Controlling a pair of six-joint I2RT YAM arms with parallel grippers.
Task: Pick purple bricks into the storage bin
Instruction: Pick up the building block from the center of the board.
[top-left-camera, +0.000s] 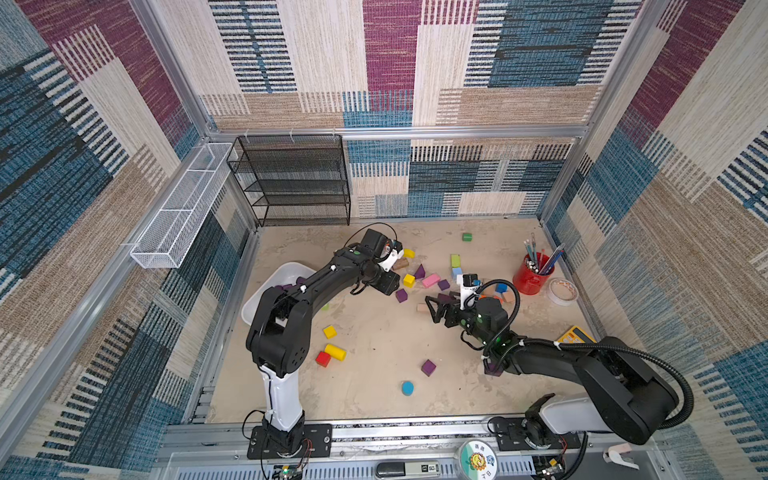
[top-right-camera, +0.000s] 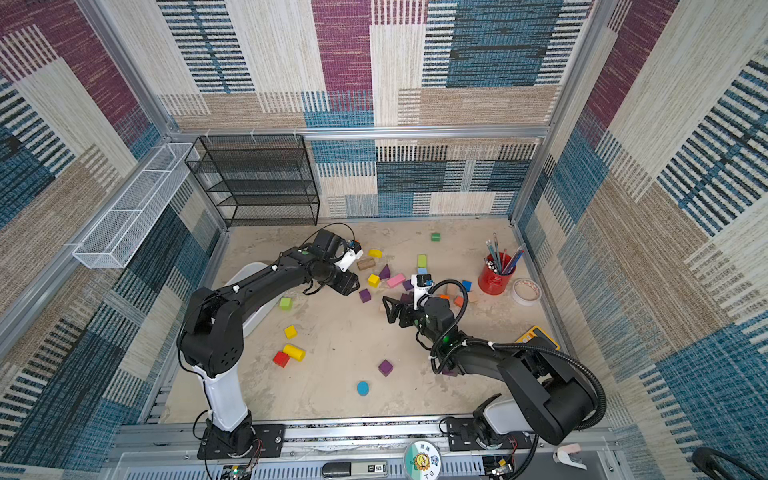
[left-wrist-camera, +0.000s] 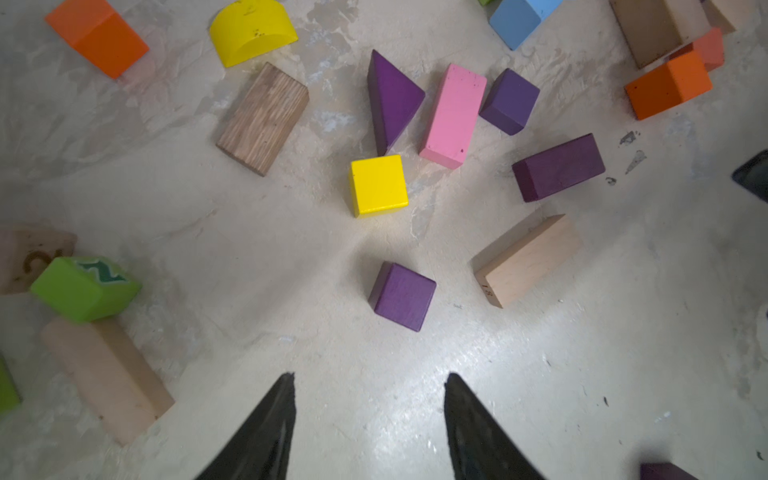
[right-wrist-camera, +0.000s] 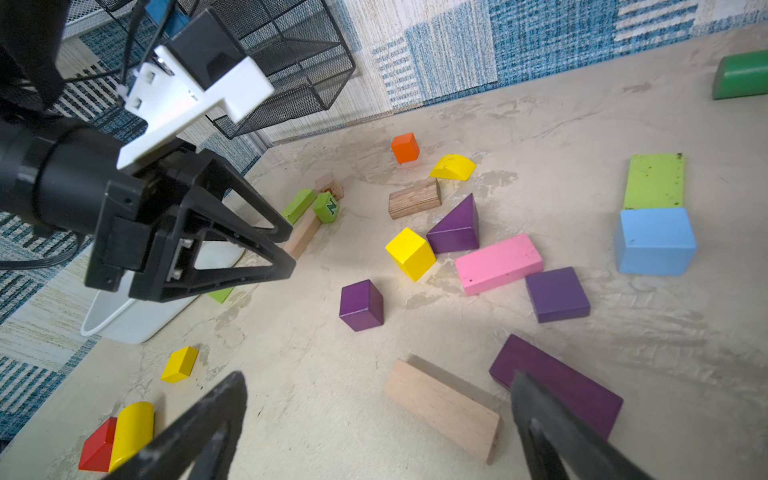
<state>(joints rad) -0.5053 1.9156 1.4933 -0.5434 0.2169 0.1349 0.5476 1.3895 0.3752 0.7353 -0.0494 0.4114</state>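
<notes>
The left jaws stand parted and empty above the counter, a purple cube lying just ahead of them and a purple wedge beyond. The right jaws are spread wide, holding nothing, one tip beside a purple bar. In a top view the storage bin sits at the counter's 9 o'clock side with purple bricks inside.
</notes>
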